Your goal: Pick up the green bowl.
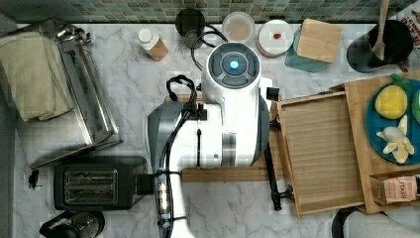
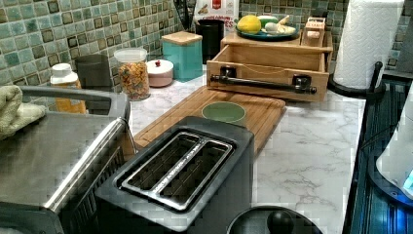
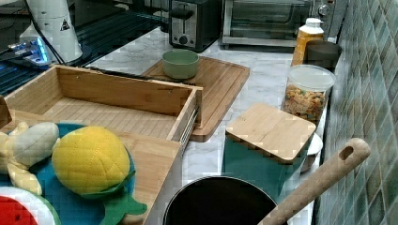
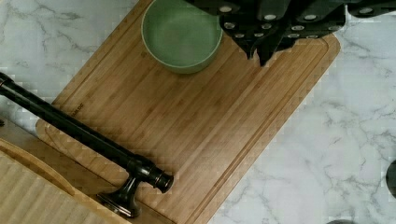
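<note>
The green bowl (image 2: 224, 113) (image 3: 180, 63) (image 4: 181, 35): small, round, pale sage green with a lighter rim, upright and empty. It rests on a wooden cutting board (image 4: 187, 121) near one corner, between the toaster (image 2: 185, 170) and the open wooden drawer (image 3: 112, 101); nothing touches it.

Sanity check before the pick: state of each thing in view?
green bowl: upright, empty, on the cutting board
drawer: pulled open, empty
toaster: slots empty
teal container: wooden lid on
cereal jar: lidded, partly full
gripper: above the board, beside the bowl, holding nothing
</note>
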Motion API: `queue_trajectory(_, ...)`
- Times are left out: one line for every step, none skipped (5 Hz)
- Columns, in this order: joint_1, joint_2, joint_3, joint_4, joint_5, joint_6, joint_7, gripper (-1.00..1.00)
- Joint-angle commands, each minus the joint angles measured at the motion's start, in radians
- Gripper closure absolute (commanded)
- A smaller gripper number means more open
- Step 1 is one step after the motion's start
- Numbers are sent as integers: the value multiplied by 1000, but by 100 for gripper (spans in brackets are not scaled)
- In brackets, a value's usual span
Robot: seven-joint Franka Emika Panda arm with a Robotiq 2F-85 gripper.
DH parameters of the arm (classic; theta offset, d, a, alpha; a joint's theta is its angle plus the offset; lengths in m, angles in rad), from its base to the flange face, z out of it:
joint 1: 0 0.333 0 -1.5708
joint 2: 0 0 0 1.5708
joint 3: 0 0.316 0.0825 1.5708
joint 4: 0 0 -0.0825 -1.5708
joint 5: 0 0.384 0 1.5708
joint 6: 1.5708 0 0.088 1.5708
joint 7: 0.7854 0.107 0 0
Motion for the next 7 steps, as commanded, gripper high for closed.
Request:
queue_trajectory(0, 0, 1, 0, 5, 0, 1, 100)
queue_trajectory(7, -19, 7, -77, 8, 52, 24, 100)
queue_trajectory(12, -49, 12, -180, 3, 117, -13, 100)
queue_trajectory(15, -47, -2, -205, 37, 103, -64, 100)
queue_trajectory(6, -92, 9, -273, 29, 134, -63, 100)
queue_trajectory(1, -142, 4, -330, 48, 150, -83, -100)
queue_trajectory(4, -200, 3, -408, 46, 211, -75, -100)
